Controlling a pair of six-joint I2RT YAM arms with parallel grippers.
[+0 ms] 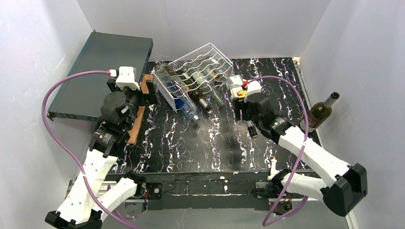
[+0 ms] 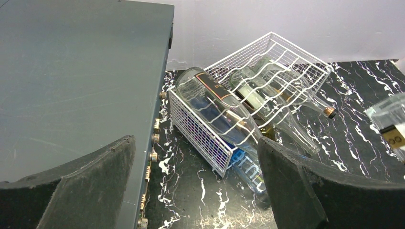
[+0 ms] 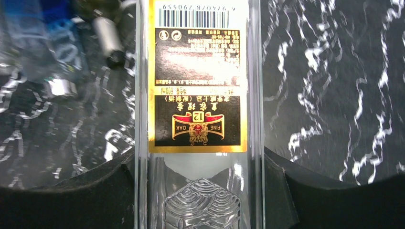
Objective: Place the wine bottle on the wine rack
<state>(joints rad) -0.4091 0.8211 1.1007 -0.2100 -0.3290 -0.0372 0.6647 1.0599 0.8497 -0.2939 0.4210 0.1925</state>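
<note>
The right tool [image 1: 242, 102] is clenching the wine bottle [image 3: 199, 205] across its clear, flat-sided body. It is holding the bottle over the table [image 1: 215, 148], just beside the right end of the wine rack [image 1: 203, 67], which is sitting askew near the middle of the table's far edge. The left tool [image 2: 196, 152] is hanging released with nothing between its pads, beside the grey box [image 2: 71, 86] at the far left corner.

To do this step well, the right arm should be turning the bottle until it is lying parallel to a free wavy channel. It should then be sliding the bottle in clear of the necks poking out of the rack, and letting go only once the wires are cradling it. The glass looks slick, so a slow, level approach seems wise.

The gold and black label [image 3: 198, 76] is showing upside down to the wrist camera. It is reading "FINE OAK 12", with what may be "600ml" and a barcode above.
</note>
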